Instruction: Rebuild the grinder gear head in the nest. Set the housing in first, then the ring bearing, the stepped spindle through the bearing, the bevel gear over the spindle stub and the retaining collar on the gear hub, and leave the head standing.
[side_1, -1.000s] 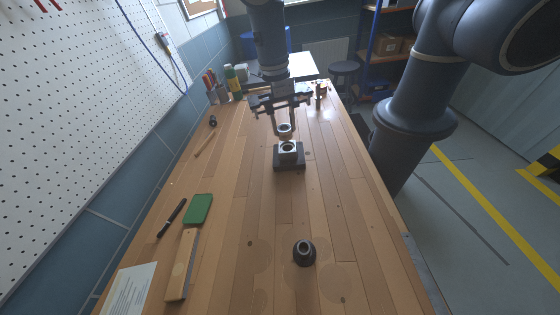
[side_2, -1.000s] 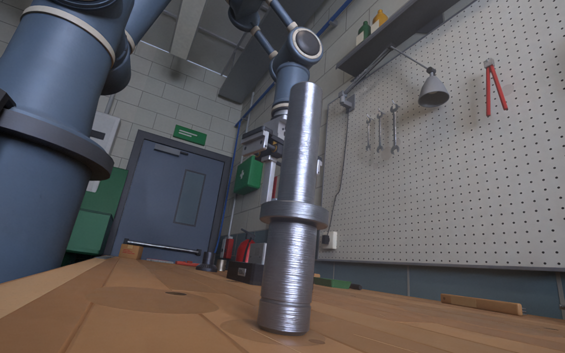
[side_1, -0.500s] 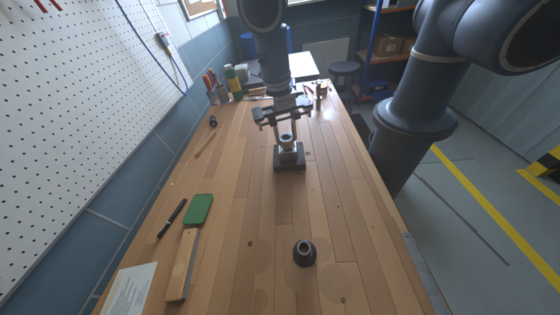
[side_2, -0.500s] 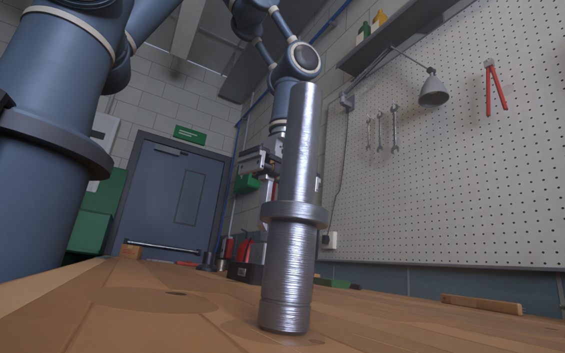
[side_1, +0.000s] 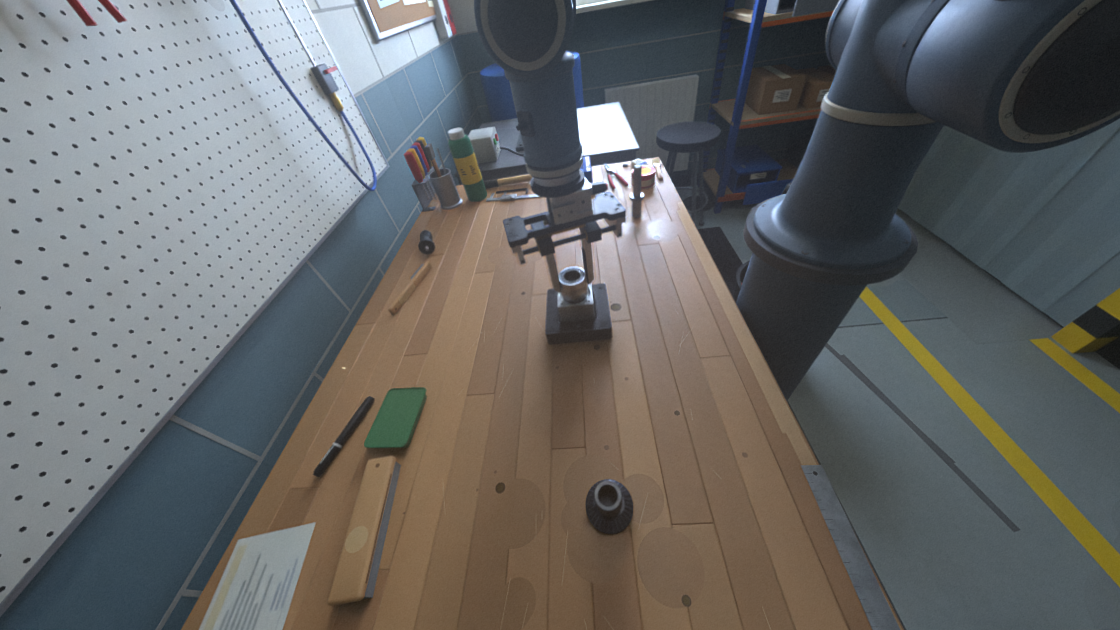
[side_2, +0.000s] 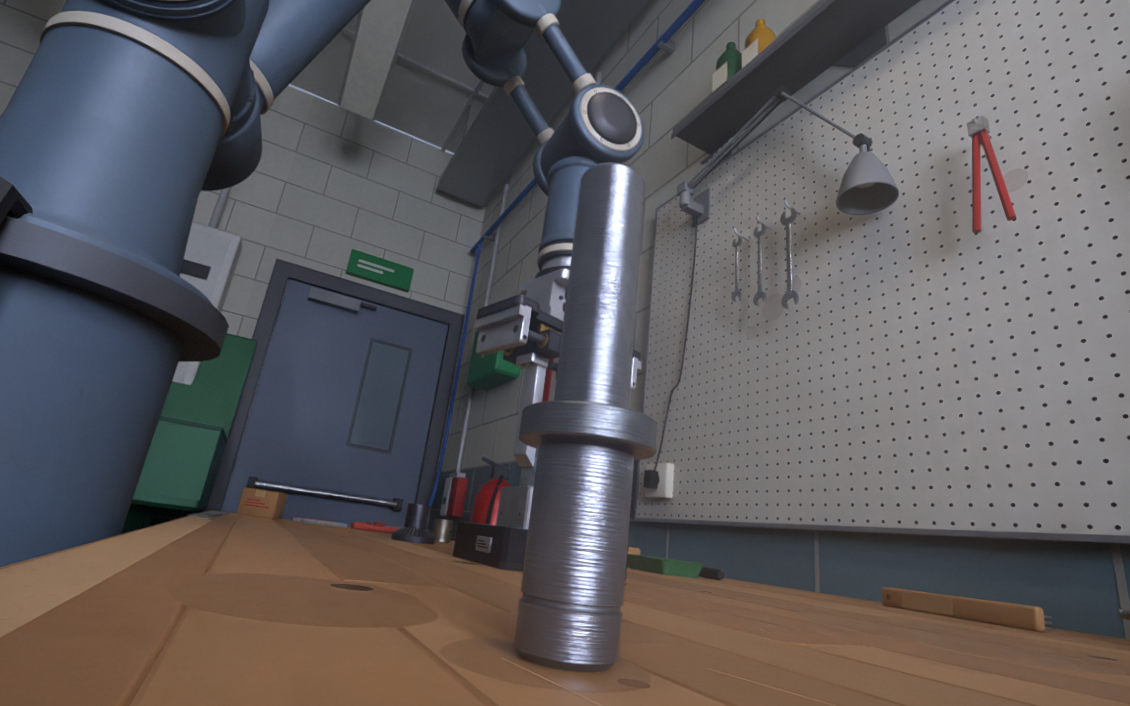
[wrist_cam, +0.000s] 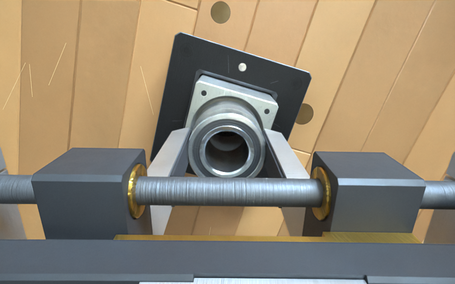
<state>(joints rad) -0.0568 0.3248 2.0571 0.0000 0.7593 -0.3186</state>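
Note:
The silver housing (side_1: 577, 308) (wrist_cam: 231, 100) sits in the dark square nest (side_1: 579, 317) (wrist_cam: 231, 87) in the middle of the bench. The ring bearing (side_1: 572, 280) (wrist_cam: 227, 151) is at the top of the housing's bore. The stepped spindle (side_2: 585, 416) (side_1: 637, 200) stands upright at the far right end of the bench. The dark bevel gear (side_1: 608, 506) rests on the near part of the bench. A small dark collar (side_1: 426, 241) lies near the wall side. My gripper (side_1: 572, 274) (wrist_cam: 227, 152) stands straight above the nest and is closed on the ring bearing.
The right bench edge (side_1: 752, 353) runs close beside the robot base (side_1: 822, 235). A wooden stick (side_1: 410, 287), a green pad (side_1: 396, 418), a pen (side_1: 343, 436), a wooden block (side_1: 364, 528) and a paper sheet (side_1: 258, 580) lie along the wall side.

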